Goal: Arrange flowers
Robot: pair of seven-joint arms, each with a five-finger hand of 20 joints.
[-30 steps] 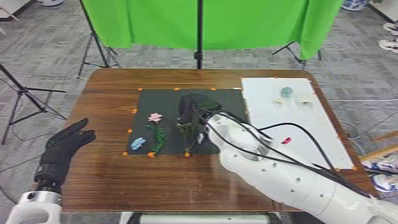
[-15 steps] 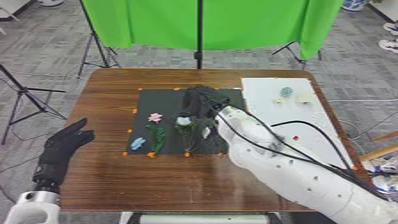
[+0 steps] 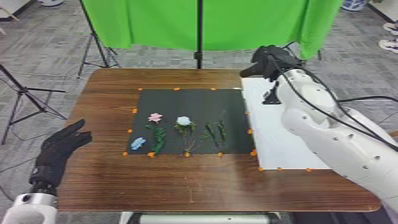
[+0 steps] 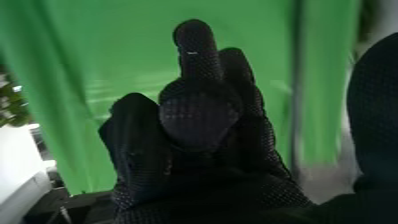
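Flowers [image 3: 184,121], pink, white and blue, are laid on the flat black mat [image 3: 191,100]; leafy green stems [image 3: 222,132] may need tops. Black-gloved left hand [image 3: 60,147] beside it, right hand [image 3: 274,61] beyond: both look loosely open.

A green cloth backdrop [image 3: 147,25] hangs beyond the far edge of the brown wooden tabletop [image 3: 178,187], a thin black pole [image 3: 200,35] standing upright before its middle. A black tripod stand [image 3: 24,92] has its legs spread on the gray patterned floor [image 3: 53,55], left of the tabletop. Past the backdrop's right side sits a blue-and-white object [image 3: 354,5]. The right wrist view includes leafy greenery [image 4: 13,107] beside the cloth, blurred.
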